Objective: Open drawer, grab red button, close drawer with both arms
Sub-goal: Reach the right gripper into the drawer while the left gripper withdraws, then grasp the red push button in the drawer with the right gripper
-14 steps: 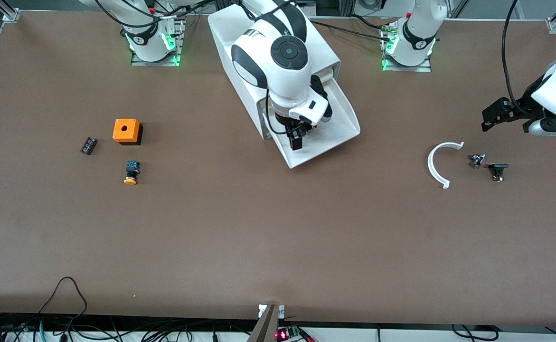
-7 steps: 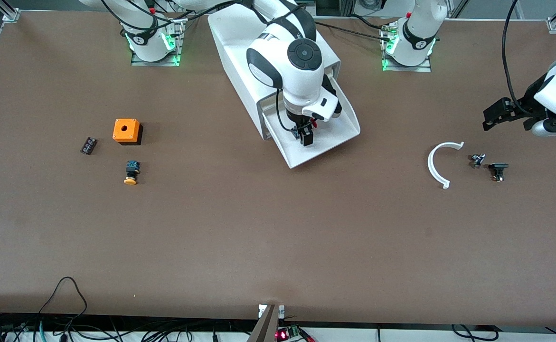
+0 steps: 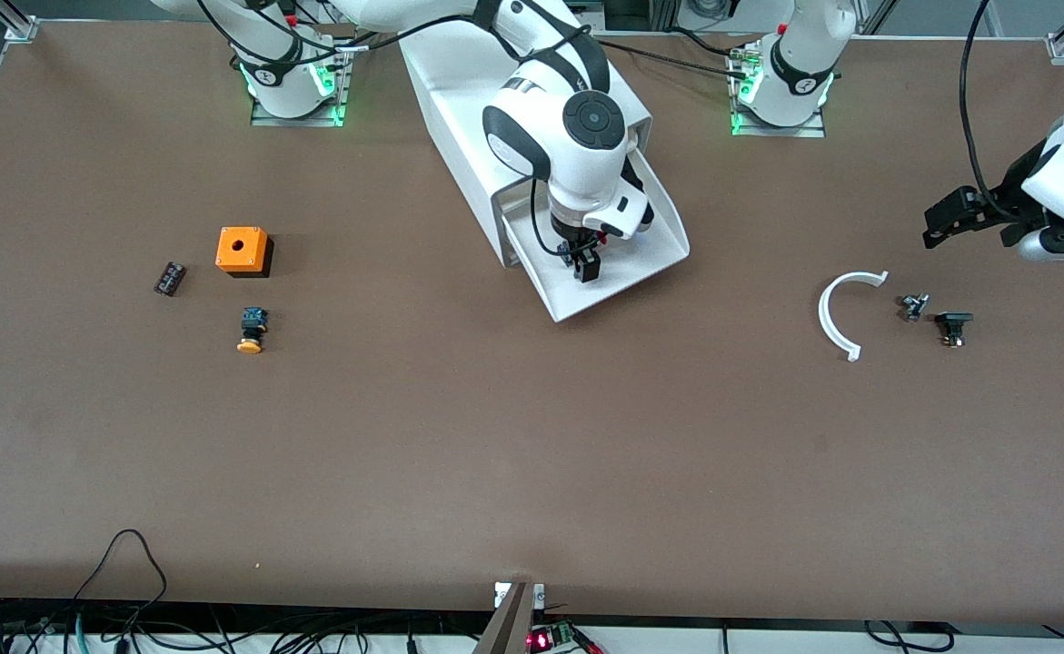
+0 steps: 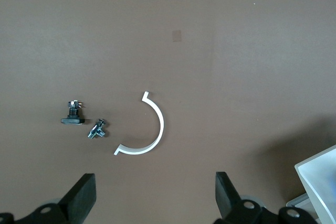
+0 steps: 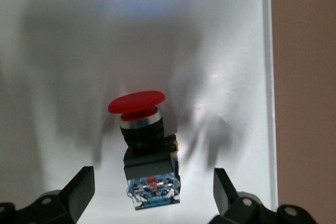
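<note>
The drawer (image 3: 627, 272) juts from its cabinet (image 3: 459, 100); the button (image 5: 144, 145) lies in it, right pincer (image 3: 583, 263) above.

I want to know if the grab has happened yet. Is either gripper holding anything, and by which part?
Nothing is held. The right gripper is open over the button in the drawer; the left gripper waits open.
</note>
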Action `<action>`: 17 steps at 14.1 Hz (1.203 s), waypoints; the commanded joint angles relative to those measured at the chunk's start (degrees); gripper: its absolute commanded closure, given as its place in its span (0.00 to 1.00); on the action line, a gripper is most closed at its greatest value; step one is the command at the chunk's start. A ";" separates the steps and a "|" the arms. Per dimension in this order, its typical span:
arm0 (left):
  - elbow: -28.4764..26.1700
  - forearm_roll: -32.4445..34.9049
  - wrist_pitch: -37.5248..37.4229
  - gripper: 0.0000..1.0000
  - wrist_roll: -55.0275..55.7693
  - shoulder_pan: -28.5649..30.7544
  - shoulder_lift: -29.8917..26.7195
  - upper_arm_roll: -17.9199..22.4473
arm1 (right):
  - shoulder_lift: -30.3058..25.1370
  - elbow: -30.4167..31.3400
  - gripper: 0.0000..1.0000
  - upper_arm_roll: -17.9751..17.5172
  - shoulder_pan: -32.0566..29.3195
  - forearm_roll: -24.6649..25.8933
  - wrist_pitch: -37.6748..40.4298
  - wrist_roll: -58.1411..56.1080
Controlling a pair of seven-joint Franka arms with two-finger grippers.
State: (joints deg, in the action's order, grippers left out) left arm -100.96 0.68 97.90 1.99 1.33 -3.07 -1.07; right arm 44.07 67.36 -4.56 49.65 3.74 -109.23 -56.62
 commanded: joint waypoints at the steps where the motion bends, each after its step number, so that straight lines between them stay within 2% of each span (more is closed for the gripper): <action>1: 1.03 1.52 -1.39 0.00 0.83 -0.37 -0.10 0.19 | 1.01 -2.05 0.00 -0.10 0.36 1.09 0.33 0.02; 2: 1.03 1.52 -1.39 0.00 0.74 -0.37 -0.10 0.19 | 1.10 -2.05 0.00 -0.19 0.44 0.92 0.16 0.02; 6: 1.11 1.43 -1.39 0.00 1.09 -0.46 0.16 -0.16 | 1.28 -2.05 0.34 -0.19 0.71 0.74 0.15 2.21; 13: 0.94 1.43 -0.96 0.00 1.09 0.16 0.25 0.02 | 1.45 -1.97 0.69 -0.19 1.15 1.00 -0.20 3.71; 17: 1.03 1.52 -0.78 0.00 1.09 -0.10 0.43 -0.07 | 1.45 -2.05 0.76 -0.19 1.24 0.92 -1.16 3.97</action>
State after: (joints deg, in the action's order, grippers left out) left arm -100.95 0.68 97.84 2.28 1.44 -3.06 -0.97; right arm 44.26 67.32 -4.56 50.46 3.76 -109.90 -53.98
